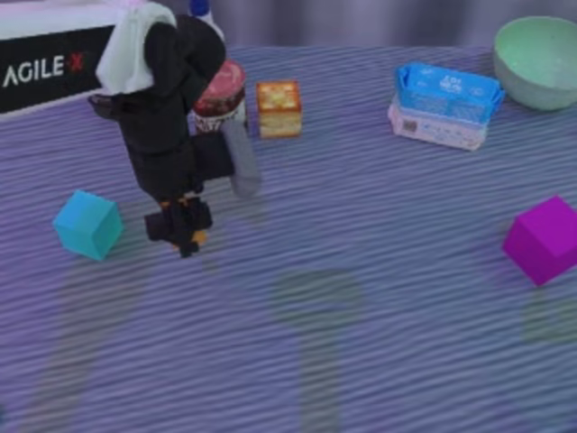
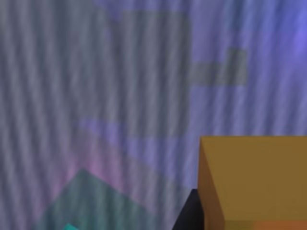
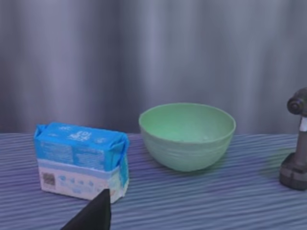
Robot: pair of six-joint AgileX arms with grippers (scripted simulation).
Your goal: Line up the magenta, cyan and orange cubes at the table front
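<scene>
My left gripper (image 1: 183,227) reaches down at the table's left, shut on the small orange cube (image 1: 196,237). In the left wrist view the orange cube (image 2: 254,182) fills the corner, pressed against one dark finger (image 2: 192,213). The cyan cube (image 1: 87,224) stands on the ribbed purple-blue table (image 1: 361,361) just left of that gripper, apart from it. Only a sliver of the cyan cube (image 2: 71,226) shows in the left wrist view. The large magenta cube (image 1: 545,239) sits at the far right edge. My right gripper (image 3: 96,215) is out of the top view, parked facing the back right.
At the back stand a red-lidded can (image 1: 219,95) partly behind my left arm, a yellow-orange patterned box (image 1: 279,108), a blue tissue pack (image 1: 446,104) and a green bowl (image 1: 538,61). The tissue pack (image 3: 81,158) and bowl (image 3: 187,134) face the right wrist camera.
</scene>
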